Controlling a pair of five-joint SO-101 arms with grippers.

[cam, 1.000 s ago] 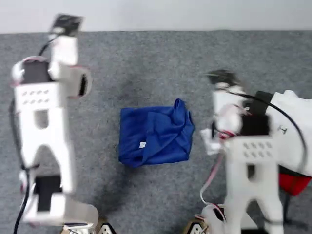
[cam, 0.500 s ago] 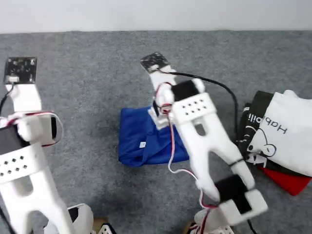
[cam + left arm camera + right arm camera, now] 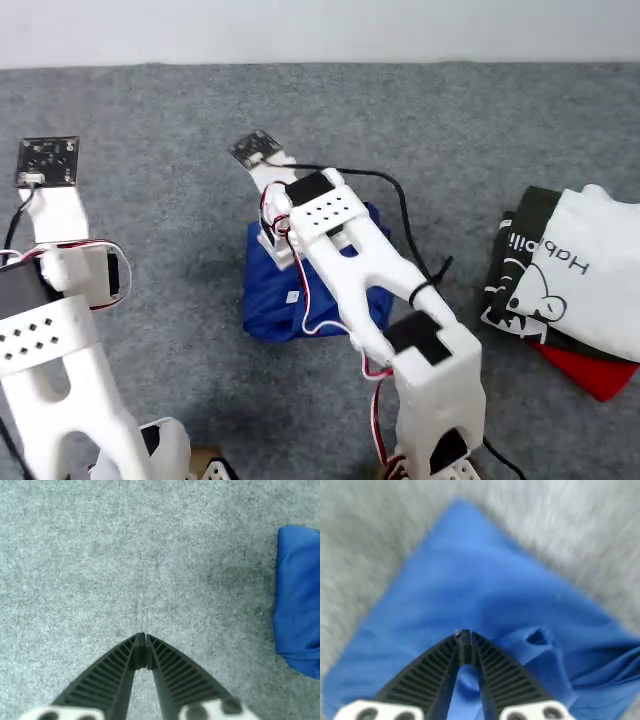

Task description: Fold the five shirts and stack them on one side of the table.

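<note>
A crumpled, partly folded blue shirt point(image 3: 268, 292) lies mid-table on the grey carpet. My right arm point(image 3: 340, 240) stretches over it from the front. In the right wrist view my right gripper point(image 3: 464, 636) is shut, its tips low over the blue shirt point(image 3: 520, 590) beside a small fold; whether they pinch cloth is unclear. My left arm point(image 3: 60, 290) stands at the table's left. My left gripper point(image 3: 140, 641) is shut over bare carpet, with the blue shirt's edge point(image 3: 300, 595) off to one side.
A stack of folded shirts sits at the right edge: a white one point(image 3: 590, 290) on top, a dark one point(image 3: 515, 255) under it, and a red one point(image 3: 595, 372) at the bottom. Grey carpet point(image 3: 180, 130) covers the table.
My right arm has swung from the right side, near the stack, leftward across the blue shirt. My left arm has shifted to the left and nearer the front edge.
</note>
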